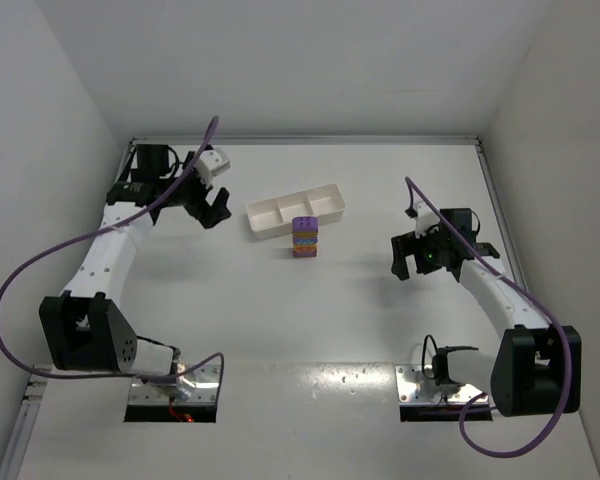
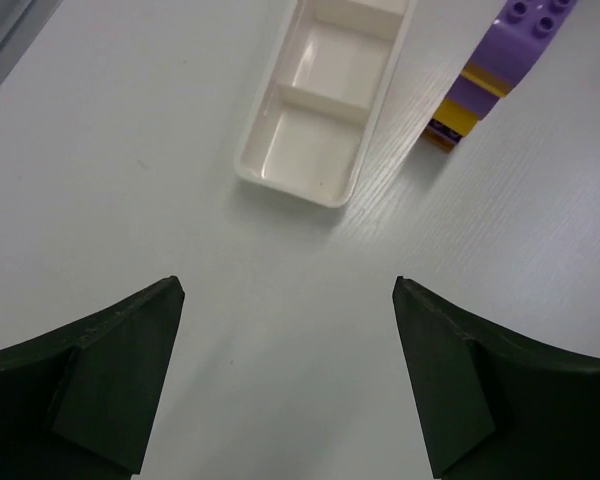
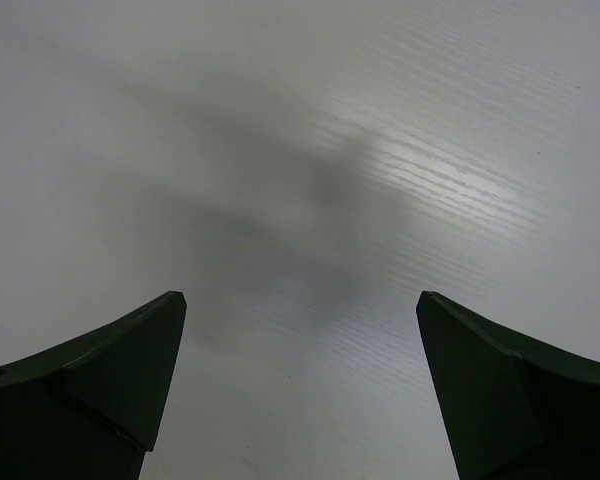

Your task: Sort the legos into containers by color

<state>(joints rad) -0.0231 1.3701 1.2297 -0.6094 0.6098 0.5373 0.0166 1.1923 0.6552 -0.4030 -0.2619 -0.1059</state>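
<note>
A stack of legos [image 1: 305, 237], purple on top with orange and yellow layers below, stands on the table just in front of the long white tray [image 1: 294, 209] with three compartments. The tray holds nothing. In the left wrist view the tray [image 2: 325, 95] lies ahead and the stack [image 2: 500, 70] is at the upper right. My left gripper [image 1: 216, 209] is open and empty, left of the tray. My right gripper [image 1: 404, 262] is open and empty, to the right of the stack, over bare table.
White walls enclose the table on the left, back and right. The arm bases [image 1: 170, 380] sit at the near edge. A purple cable [image 1: 40, 260] loops beside the left arm.
</note>
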